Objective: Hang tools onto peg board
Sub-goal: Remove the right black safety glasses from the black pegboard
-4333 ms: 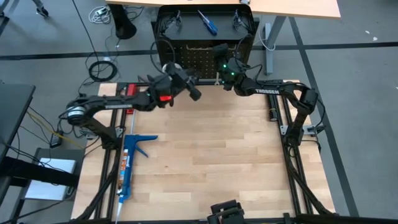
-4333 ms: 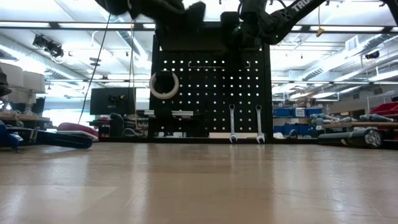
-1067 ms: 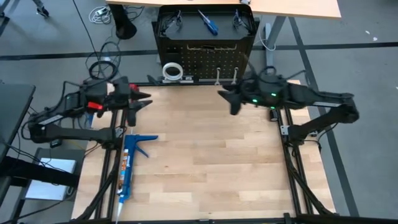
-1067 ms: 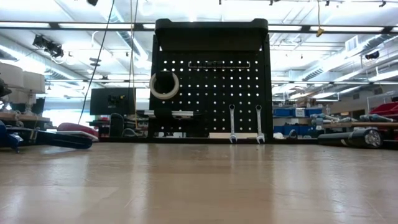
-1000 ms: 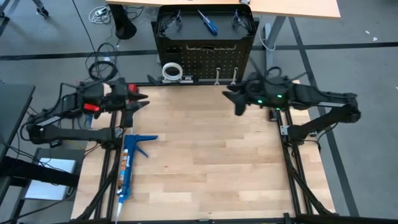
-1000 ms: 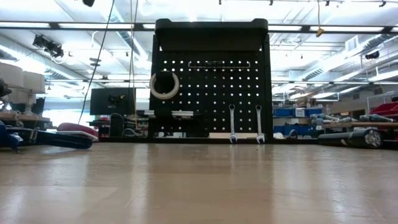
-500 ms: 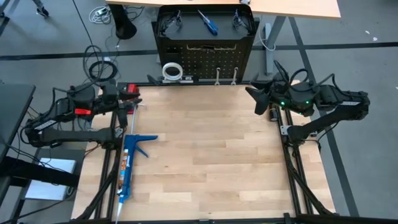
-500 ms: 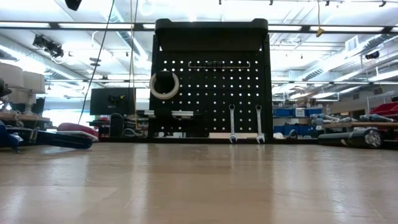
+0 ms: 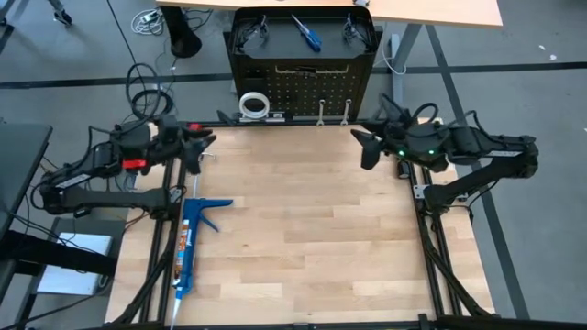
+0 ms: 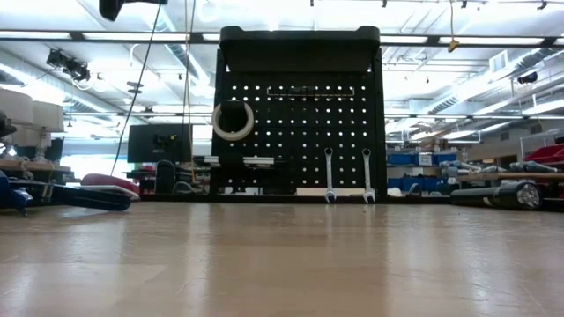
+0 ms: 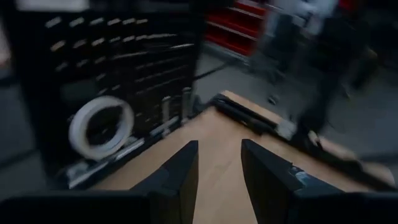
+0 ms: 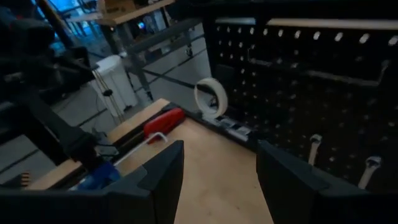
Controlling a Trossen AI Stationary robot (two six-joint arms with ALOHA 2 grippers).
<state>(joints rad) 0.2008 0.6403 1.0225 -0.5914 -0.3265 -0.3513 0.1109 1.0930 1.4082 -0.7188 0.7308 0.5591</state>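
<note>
peg board [image 10: 300, 114] – upright black perforated panel at centre of the low view, far table edge. white tape roll [image 10: 233, 121] hangs at its left, two silver wrenches [image 10: 347, 175] at lower right. no legible writing. left gripper [image 9: 195, 147] and right gripper [image 9: 367, 147] – jaws parted, empty, at the table's sides.

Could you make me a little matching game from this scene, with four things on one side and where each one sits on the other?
Things:
1. white tape roll
2. two silver wrenches
3. blue caulking gun
4. blue-handled screwdriver

Places:
A. lying on the wooden tabletop, left side
B. on top of the peg board frame
C. hanging low on the board, right part
D. hanging on the board, left part

Pairs: 1-D, 2-C, 3-A, 4-B
</note>
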